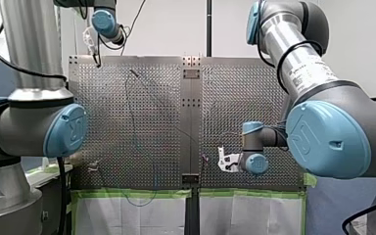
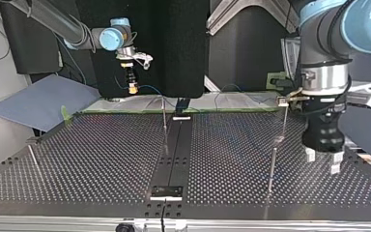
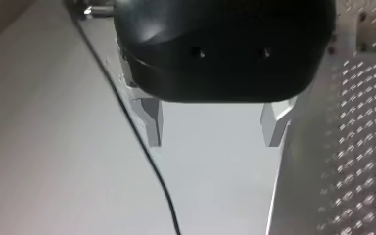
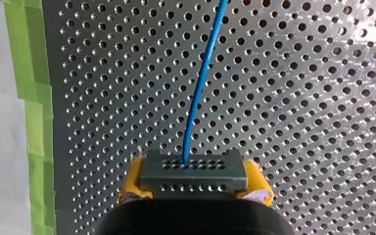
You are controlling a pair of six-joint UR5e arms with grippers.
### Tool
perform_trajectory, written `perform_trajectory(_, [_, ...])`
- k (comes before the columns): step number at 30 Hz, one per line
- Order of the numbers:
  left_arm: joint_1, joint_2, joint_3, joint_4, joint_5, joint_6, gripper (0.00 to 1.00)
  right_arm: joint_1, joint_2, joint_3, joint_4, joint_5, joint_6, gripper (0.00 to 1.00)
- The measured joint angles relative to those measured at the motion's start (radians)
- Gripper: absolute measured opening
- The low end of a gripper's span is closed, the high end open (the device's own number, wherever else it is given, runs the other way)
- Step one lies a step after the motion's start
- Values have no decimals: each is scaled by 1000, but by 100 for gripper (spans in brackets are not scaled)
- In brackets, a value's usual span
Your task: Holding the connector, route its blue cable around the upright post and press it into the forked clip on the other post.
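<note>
Front view, arms: my right gripper (image 1: pixel 223 161) hangs over the near edge of the perforated table (image 1: pixel 142 78), well apart from my left gripper (image 1: pixel 95 51) at the far edge. The jaws are too small to read here.
Top view, snag risk: the blue cable (image 2: pixel 149 87) trails from the connector (image 2: pixel 133 90). Swung too low or too tight, it could catch on the upright post (image 2: pixel 164 123) or miss the far post (image 2: pixel 272 166), whose fork I cannot make out.
Left wrist view, left jaws: spread wide, holding nothing. A black cable (image 3: pixel 147 156) runs just beside one finger and could likely foul it.
Right wrist view, grip: the yellow pads (image 4: pixel 129 188) clamp the connector. A hard pull on the cable may twist it loose.
</note>
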Motion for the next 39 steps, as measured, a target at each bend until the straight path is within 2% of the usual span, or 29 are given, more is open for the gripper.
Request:
perform_trajectory(7, [-17,13,-37,-60,-5,60,100,0,0,0,1,-4,0,0])
perform_trajectory(12, [-15,1,-45,-111,-36,101,100,0,0,0,2,-5,0,0])
perform_trajectory(22, [-6,-65,-44,-202,-74,113,100,0,0,0,3,-5,1,0])
perform_trajectory(26, [-5,-71,-35,-235,-79,105,100,0,0,0,3,-5,1,0])
perform_trajectory(31, [-5,-68,-12,-269,-60,92,100,0,0,-1,3,-5,1,0])
perform_trajectory(39, [-6,-57,13,-263,11,70,100,1,0,-1,3,-5,1,0])
